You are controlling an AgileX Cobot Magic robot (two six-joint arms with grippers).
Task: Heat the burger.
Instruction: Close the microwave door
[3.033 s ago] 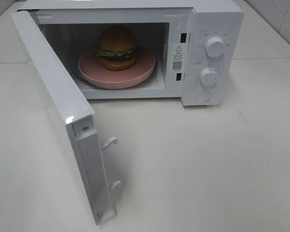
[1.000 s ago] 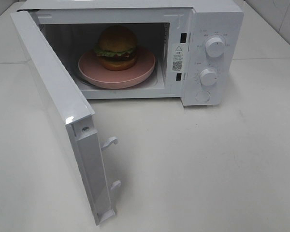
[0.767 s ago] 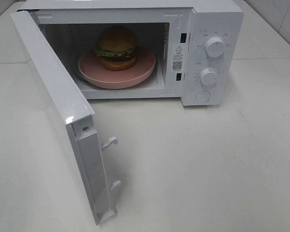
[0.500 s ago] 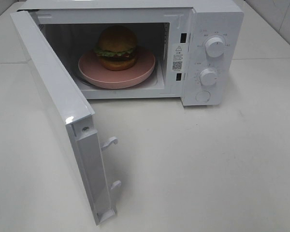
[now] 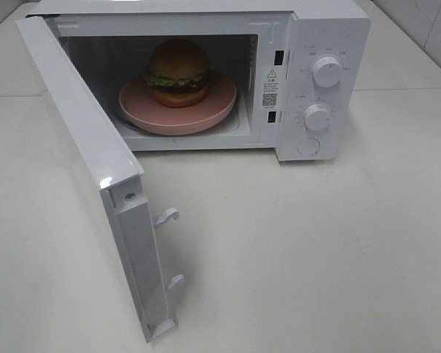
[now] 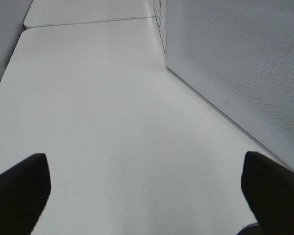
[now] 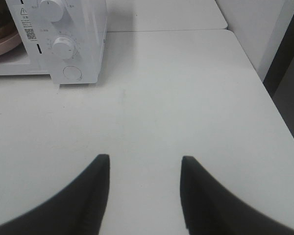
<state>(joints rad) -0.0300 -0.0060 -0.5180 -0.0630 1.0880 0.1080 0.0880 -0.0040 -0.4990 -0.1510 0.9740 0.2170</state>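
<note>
Standing at the far side of a matte white table (image 5: 316,243), one white microwave (image 5: 331,29), its door (image 5: 81,147) swung wide to the left, two latch hooks (image 5: 167,216) jutting from the free edge and broad open tabletop in front. Inside the cavity, the burger (image 5: 178,70), with glossy bun, frilly lettuce and dark patty, sits on a round pink plate (image 5: 213,110). The left gripper (image 6: 147,191) hovers low beside the door's perforated face, dark fingers spread wide around nothing. The right gripper (image 7: 144,186) hangs over bare table short of the two round dials (image 5: 317,117), fingers apart, nothing between.
</note>
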